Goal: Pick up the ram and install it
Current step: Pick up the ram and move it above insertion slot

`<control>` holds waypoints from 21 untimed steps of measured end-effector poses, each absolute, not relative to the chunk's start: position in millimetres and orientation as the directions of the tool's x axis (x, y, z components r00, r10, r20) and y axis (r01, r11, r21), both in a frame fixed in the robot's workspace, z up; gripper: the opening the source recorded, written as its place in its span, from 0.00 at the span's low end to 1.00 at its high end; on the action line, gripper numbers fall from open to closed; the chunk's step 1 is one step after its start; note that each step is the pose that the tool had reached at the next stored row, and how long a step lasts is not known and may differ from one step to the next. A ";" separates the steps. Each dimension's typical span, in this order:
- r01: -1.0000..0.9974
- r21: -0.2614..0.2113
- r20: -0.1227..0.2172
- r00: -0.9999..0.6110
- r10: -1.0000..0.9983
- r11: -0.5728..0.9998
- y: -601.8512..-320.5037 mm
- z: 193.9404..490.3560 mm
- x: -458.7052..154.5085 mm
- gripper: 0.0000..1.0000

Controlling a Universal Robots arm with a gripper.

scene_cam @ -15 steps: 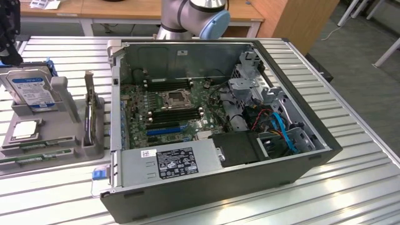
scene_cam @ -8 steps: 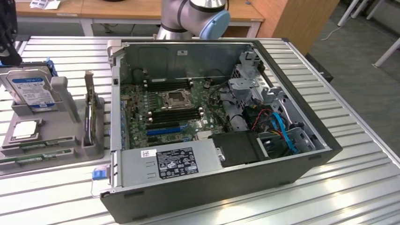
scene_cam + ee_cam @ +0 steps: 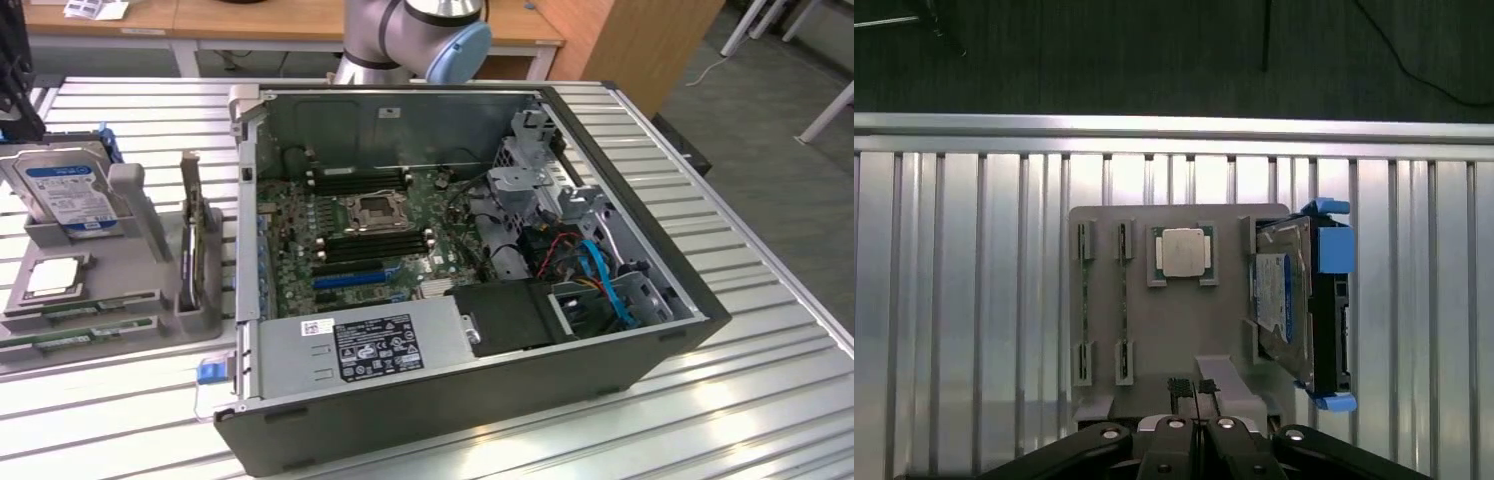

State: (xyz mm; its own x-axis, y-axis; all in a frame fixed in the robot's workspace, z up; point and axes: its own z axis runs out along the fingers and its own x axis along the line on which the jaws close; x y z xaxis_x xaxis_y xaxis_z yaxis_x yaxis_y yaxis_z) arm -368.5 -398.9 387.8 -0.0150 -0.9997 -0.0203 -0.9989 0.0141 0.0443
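With my gripper [image 3: 1192, 388] shut and empty above the tray [image 3: 1166, 335], I'd open it and square it across the ram [image 3: 1123, 300] stick's thin edge.

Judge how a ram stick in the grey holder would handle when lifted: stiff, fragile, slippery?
Each ram stick looks like a thin board, so probably stiff and light. It stands on edge in the grey holder, showing a narrow edge, so a grip could slip or tilt it.
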 end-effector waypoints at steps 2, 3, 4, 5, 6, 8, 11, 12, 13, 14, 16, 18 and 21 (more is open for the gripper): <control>-0.999 0.044 -0.020 -0.015 -1.000 0.014 -398.9 387.8 -368.5 0.11; -0.999 0.044 -0.020 -0.015 -1.000 0.014 -398.9 387.8 -368.5 0.11; -0.999 0.044 -0.020 -0.015 -1.000 0.014 -398.9 387.8 -368.5 0.11; -0.999 0.044 -0.020 -0.015 -1.000 0.014 -399.2 387.8 -368.4 0.11; -0.999 0.044 -0.020 -0.015 -1.000 0.014 -400.4 387.7 -368.4 0.11; -0.999 0.044 -0.020 -0.015 -1.000 0.014 -406.7 387.8 -368.4 0.11; -0.999 0.044 -0.020 -0.015 -1.000 0.014 -417.5 387.8 -368.4 0.11; -0.999 0.044 -0.020 -0.015 -1.000 0.014 -421.1 387.7 -368.4 0.11; -0.999 0.044 -0.020 -0.015 -1.000 0.014 -424.6 387.7 -368.4 0.11; -0.999 0.044 -0.020 -0.015 -1.000 0.014 -428.1 387.8 -368.5 0.11; -0.999 0.044 -0.020 -0.015 -1.000 0.014 -435.5 387.7 -368.4 0.11; -0.999 0.044 -0.020 -0.015 -1.000 0.014 -442.7 387.8 -368.4 0.11; -0.999 0.044 -0.020 -0.015 -1.000 0.014 -450.5 387.7 -368.4 0.11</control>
State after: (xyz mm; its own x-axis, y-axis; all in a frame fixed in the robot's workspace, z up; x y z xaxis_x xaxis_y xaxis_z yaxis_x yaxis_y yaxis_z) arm -368.4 -450.5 387.7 -0.0150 -0.9997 -0.0205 -0.9989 0.0141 0.0444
